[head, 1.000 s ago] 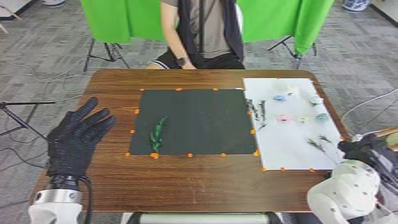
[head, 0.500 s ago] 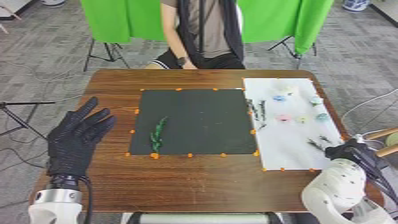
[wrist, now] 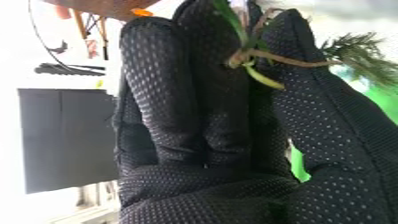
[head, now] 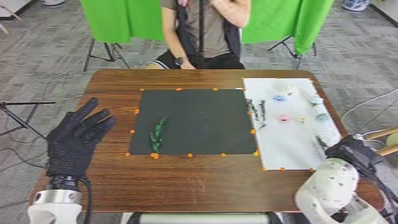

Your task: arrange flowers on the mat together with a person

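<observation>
My left hand is held over the table's left side, fingers straight. My right hand is at the white sheet's lower right edge. In the right wrist view, my right hand has its thumb and fingers closed on thin green and brown stems; a feathery green sprig shows beyond the thumb. On the dark mat, a green leafy sprig lies at the left. The white sheet bears dark thin sprigs, a pink flower, a blue flower and pale blooms.
Orange markers edge the mat and the sheet on the brown table. A dark stand is left of the table, and light wooden bars are at the right. Green cloth hangs behind.
My right hand has moved left to the white sheet's lower right edge and slightly down in the head view. My left hand has stayed still.
</observation>
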Motion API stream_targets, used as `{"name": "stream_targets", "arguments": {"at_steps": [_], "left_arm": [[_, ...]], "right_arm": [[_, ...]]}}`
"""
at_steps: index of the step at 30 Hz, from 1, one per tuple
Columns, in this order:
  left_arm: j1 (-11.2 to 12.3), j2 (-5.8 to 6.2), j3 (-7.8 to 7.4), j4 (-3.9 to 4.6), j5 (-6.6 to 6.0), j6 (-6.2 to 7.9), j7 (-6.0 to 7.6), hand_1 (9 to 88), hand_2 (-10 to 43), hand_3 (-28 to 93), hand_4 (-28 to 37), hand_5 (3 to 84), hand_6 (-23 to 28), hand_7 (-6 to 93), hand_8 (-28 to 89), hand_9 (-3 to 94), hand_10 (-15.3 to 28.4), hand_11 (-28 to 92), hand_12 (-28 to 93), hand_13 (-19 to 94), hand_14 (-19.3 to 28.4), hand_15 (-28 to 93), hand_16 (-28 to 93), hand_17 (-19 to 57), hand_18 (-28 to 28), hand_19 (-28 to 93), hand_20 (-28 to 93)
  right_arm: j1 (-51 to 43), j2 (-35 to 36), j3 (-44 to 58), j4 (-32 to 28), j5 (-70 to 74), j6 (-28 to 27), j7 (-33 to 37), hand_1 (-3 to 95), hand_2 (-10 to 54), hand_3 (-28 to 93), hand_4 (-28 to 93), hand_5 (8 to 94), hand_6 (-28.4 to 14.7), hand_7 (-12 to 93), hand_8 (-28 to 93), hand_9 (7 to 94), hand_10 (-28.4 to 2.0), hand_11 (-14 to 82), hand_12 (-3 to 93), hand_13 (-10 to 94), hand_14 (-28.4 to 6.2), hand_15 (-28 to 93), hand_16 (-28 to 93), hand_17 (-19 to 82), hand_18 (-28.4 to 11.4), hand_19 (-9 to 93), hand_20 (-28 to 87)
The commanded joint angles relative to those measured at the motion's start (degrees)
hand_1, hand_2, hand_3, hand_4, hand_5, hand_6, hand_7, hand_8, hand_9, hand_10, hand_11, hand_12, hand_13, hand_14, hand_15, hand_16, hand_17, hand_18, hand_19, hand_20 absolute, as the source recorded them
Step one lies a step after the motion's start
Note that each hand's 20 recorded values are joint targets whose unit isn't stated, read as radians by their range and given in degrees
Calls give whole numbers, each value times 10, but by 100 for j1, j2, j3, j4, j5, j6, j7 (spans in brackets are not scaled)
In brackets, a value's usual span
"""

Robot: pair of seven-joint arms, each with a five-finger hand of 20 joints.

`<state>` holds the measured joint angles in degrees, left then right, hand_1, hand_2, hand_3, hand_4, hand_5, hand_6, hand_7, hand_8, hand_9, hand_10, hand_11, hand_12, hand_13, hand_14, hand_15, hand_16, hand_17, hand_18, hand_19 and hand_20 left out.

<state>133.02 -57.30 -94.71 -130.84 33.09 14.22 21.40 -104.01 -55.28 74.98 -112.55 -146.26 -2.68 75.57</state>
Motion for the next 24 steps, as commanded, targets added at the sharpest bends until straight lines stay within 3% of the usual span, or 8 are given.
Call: {"name": "stream_targets", "arguments": {"at_steps": [1,5,10,14,21,24], "left_arm": [[95,-16,-37,-32,-25,37,17,217,91,766,-283,390,114,101,-83,386,233,265,102,295,284,518,-114,-50,270,693,-133],[106,-34,-87,-56,-5,31,-3,216,91,765,-283,389,114,101,-82,387,232,265,102,295,284,518,-114,-51,269,693,-133],[113,-44,-119,-110,39,20,-57,216,92,765,-283,390,114,101,-83,386,233,265,102,295,284,518,-114,-51,270,693,-133],[120,-65,-170,-148,79,13,-128,217,92,765,-283,390,114,101,-83,387,232,265,103,294,284,517,-114,-51,269,693,-133],[-63,-105,-143,-123,151,-59,-361,217,91,766,-283,390,114,101,-83,388,232,265,103,295,284,518,-114,-51,270,694,-133],[-61,-54,-146,-129,130,-38,-338,217,91,766,-283,390,114,101,-83,387,232,266,103,295,284,518,-114,-51,270,693,-133]], "right_arm": [[52,-62,-204,-392,-873,546,-6,508,-95,692,-283,913,13,154,33,937,-106,322,177,822,-88,602,135,269,-184,841,9],[422,-150,-429,-849,-923,973,-191,503,-95,700,-283,917,12,154,35,937,-106,333,175,828,-91,603,136,272,-186,848,4],[1147,-343,-995,-1072,-493,1013,-699,502,-95,705,-283,920,9,156,38,937,-109,343,170,829,-94,608,139,274,-189,856,-3],[1776,-782,-1583,-781,-114,786,-1209,503,-95,704,-283,923,8,160,42,937,-112,352,169,830,-99,616,142,274,-192,862,-9],[2506,-1522,-2392,219,399,454,-1811,500,-95,702,-283,926,4,164,48,937,-118,364,166,828,-103,624,143,273,-194,868,-19],[2617,-1756,-2538,600,640,447,-2065,497,-95,705,-283,928,3,165,51,937,-119,366,164,827,-105,627,143,273,-194,870,-25]]}}
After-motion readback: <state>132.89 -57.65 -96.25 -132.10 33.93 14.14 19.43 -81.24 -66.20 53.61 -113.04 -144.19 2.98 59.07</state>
